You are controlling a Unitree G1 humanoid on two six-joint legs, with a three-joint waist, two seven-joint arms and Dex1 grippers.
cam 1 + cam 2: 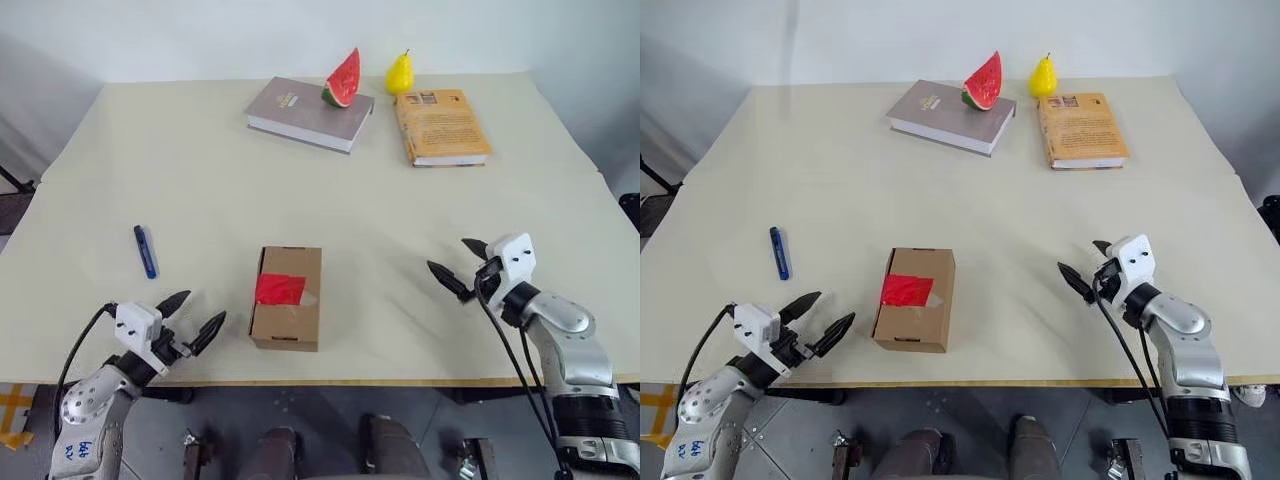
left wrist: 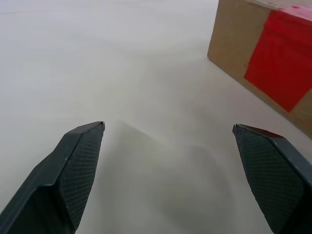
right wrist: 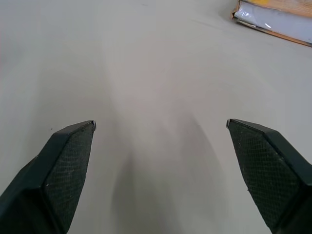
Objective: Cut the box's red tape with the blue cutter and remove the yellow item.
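The brown box [image 1: 288, 297] lies near the table's front edge, its flaps shut under a patch of red tape [image 1: 279, 289]. The blue cutter [image 1: 146, 250] lies flat on the table, left of the box and a little farther back. My left gripper [image 1: 198, 314] hovers open just left of the box's front corner, nothing between its fingers; the box [image 2: 263, 58] and the red tape [image 2: 280, 58] show in the left wrist view. My right gripper [image 1: 457, 262] is open over bare table to the right of the box. The yellow item is in plain view.
A grey book [image 1: 310, 113] with a watermelon slice [image 1: 343, 79] on it lies at the back of the table. A yellow pear [image 1: 400, 73] and an orange book [image 1: 440, 126] sit to its right. The table's front edge [image 1: 330, 381] runs just behind my hands.
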